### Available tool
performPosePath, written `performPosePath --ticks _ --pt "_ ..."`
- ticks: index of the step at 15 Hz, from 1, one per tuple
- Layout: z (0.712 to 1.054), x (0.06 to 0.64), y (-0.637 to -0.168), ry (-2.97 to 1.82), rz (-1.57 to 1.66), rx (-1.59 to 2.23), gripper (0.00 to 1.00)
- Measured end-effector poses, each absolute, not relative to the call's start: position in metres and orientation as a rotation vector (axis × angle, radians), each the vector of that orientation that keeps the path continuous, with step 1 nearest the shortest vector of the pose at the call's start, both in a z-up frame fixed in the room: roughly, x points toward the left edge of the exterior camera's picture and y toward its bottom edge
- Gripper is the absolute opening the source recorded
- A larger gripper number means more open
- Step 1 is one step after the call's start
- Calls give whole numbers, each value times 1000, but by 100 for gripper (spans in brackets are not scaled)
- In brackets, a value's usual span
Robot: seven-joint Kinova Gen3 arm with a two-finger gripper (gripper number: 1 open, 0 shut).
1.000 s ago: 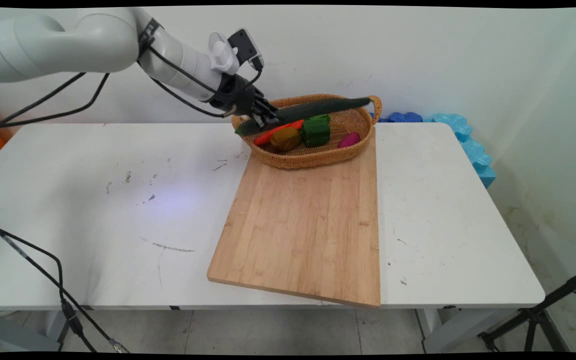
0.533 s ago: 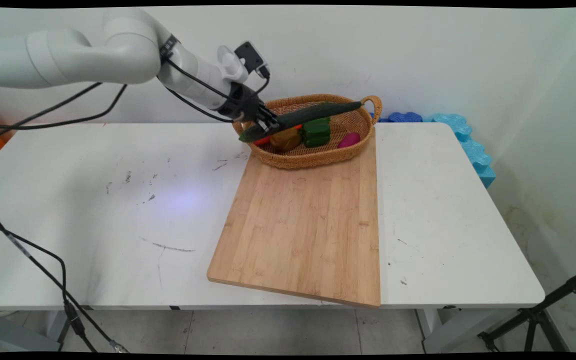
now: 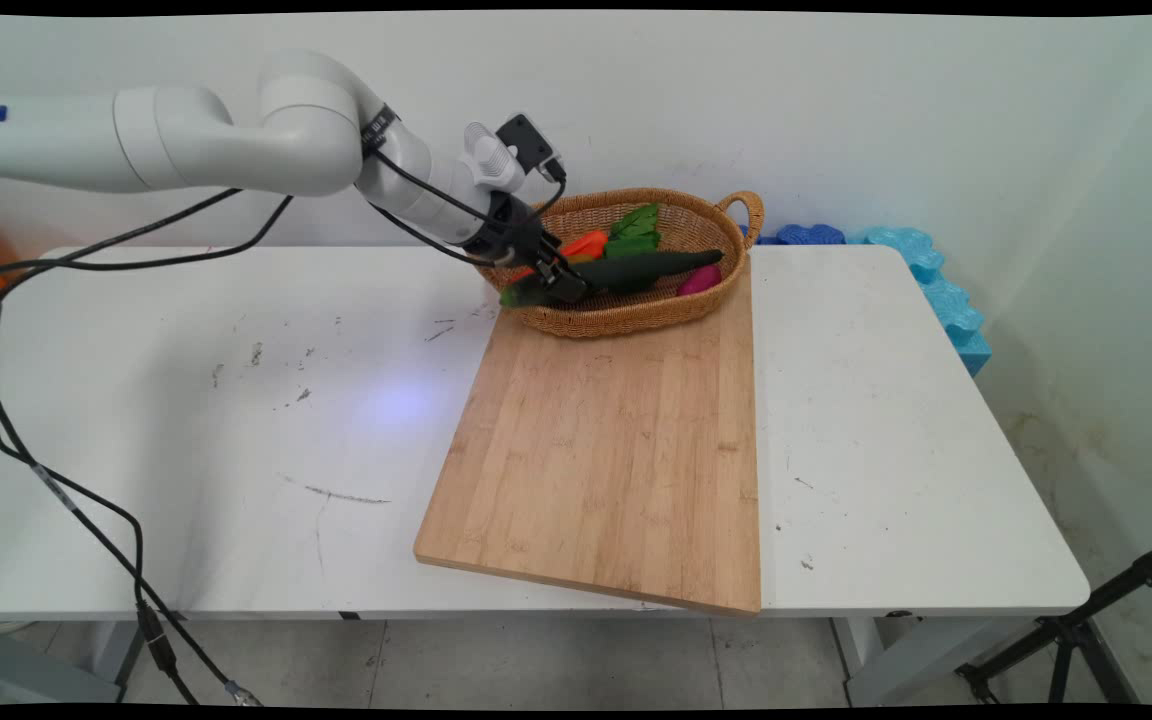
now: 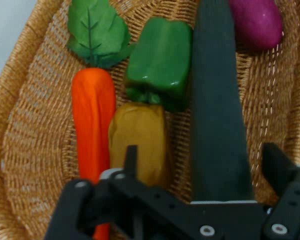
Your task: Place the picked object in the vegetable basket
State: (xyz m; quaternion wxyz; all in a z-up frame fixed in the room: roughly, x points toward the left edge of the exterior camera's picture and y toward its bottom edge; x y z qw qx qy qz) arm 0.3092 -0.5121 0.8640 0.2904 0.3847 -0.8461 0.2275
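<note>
**Cucumber released in the basket**

White table (image 3: 186, 420) runs back to a pale wall, with a bare wooden cutting board (image 3: 616, 450) lying on it. At the board's far end sits a wicker basket (image 3: 636, 315). Inside are a carrot (image 4: 92, 125), green pepper (image 4: 160, 62), brownish potato (image 4: 140, 142) and purple piece (image 4: 257, 22). The gripper (image 3: 558, 282), at the basket's left rim, is open around one end of a long dark cucumber (image 3: 651, 268), which stretches across the other vegetables.
</note>
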Motion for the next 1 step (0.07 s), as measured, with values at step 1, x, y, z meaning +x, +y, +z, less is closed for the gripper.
performPosePath --ticks 1 --pt "862 307 -513 -2256 603 1023 100"
